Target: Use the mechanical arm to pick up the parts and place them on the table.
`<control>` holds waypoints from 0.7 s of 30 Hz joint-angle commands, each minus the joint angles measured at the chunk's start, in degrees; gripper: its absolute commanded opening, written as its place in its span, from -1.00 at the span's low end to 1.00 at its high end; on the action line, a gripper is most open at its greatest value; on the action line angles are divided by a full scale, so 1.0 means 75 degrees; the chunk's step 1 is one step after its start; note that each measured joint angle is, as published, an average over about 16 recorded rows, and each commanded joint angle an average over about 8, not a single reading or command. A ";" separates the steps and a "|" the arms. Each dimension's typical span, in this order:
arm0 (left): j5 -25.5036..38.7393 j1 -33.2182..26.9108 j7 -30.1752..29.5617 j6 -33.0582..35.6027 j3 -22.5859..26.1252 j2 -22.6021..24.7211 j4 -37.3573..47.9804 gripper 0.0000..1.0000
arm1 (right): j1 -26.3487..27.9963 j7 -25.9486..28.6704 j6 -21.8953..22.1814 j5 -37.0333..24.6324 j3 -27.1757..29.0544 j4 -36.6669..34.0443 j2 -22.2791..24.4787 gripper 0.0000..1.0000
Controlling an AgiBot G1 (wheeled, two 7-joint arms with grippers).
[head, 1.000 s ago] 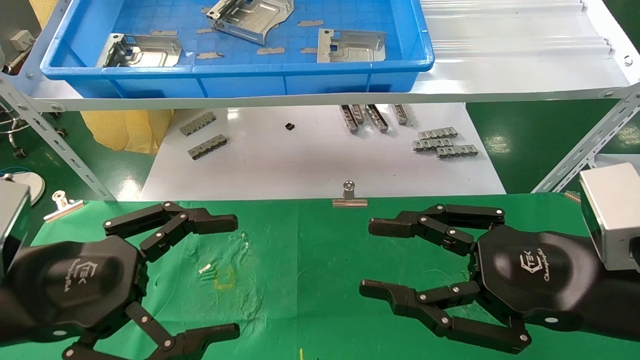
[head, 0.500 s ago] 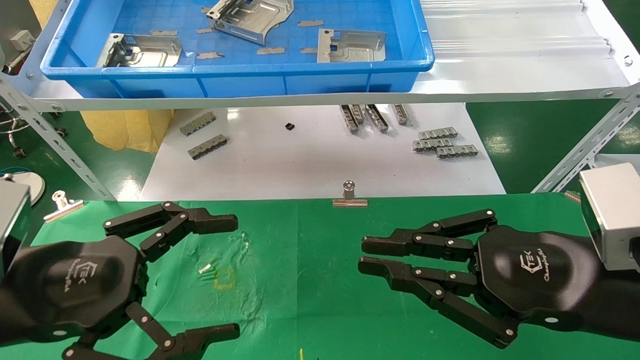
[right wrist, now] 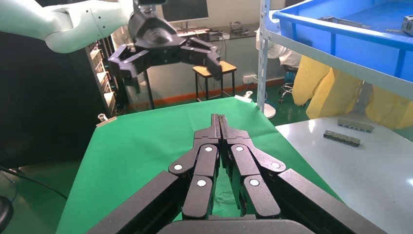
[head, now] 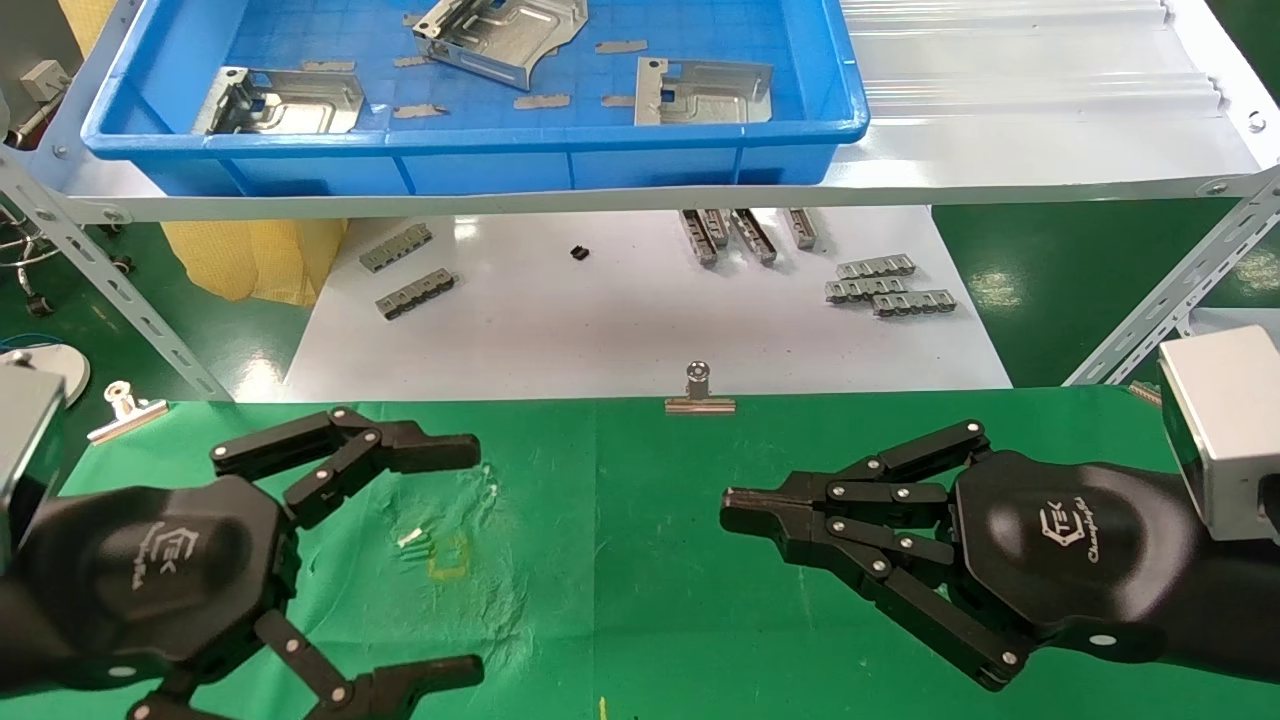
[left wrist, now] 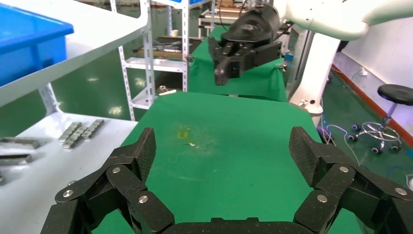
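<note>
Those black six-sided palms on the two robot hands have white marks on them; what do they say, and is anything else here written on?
"TEK": white logo letters on the black hexagonal palm of the right gripper, above a script word too small to read.
"TEK": the same white logo on the palm of the left gripper, its lower line also unreadable.
The green cloth table, blue plastic tray and silver sheet-metal parts show no text.

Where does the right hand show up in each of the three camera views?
Head view: black right hand, fingers shut together, low at right over the green cloth table.
Left wrist view: far off, top centre.
Right wrist view: its own, bottom centre.
Shared landmark: the green cloth table.
</note>
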 commanded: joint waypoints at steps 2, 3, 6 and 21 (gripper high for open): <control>0.0114 -0.0277 0.0000 -0.0046 0.0001 0.0034 0.0122 1.00 | 0.0000 0.0000 0.0000 0.0000 0.0000 0.0000 0.0000 -1.00; 0.0213 -0.0473 0.0066 -0.0033 0.0018 0.0086 0.0298 1.00 | 0.0000 0.0000 0.0000 0.0000 0.0000 0.0000 0.0000 -1.00; 0.0630 -0.1166 0.0398 0.0023 0.0131 0.0373 0.1047 1.00 | 0.0000 0.0000 0.0000 0.0000 0.0000 0.0000 0.0000 -1.00; 0.2981 -0.5291 0.1719 -0.2185 0.1001 0.3260 0.6425 1.00 | 0.0000 0.0000 0.0000 0.0000 0.0000 0.0000 0.0000 -1.00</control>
